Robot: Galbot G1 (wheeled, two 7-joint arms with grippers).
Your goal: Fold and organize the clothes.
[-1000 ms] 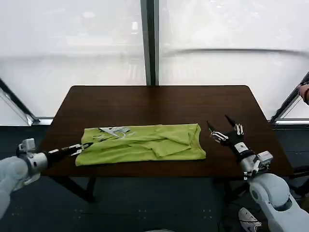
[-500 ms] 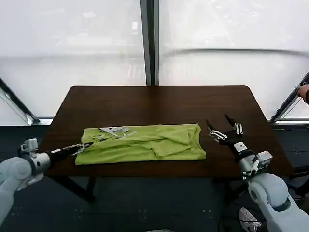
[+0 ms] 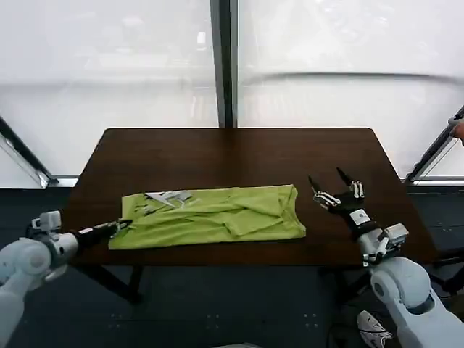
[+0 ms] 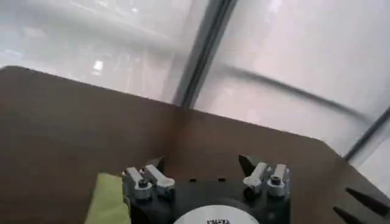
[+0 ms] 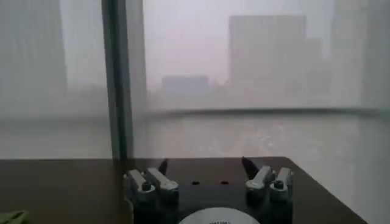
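Writing: white print on the shirt, unreadable.
Shirt (image 3: pixel 210 216): lime green, folded into a band.
Left gripper (image 3: pixel 123 225): fingers spread, at the shirt's edge.
Right gripper (image 3: pixel 335 186): fingers wide, beside the shirt.

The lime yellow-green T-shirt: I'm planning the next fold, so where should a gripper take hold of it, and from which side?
Probably the two short ends. The lime yellow-green thin-fabric T-shirt lies as a long flat band across the dark brown table, so its ends offer thin edges to pinch. The open left gripper sits by the left end; the open right gripper waits off the right end. Come in low from each side.
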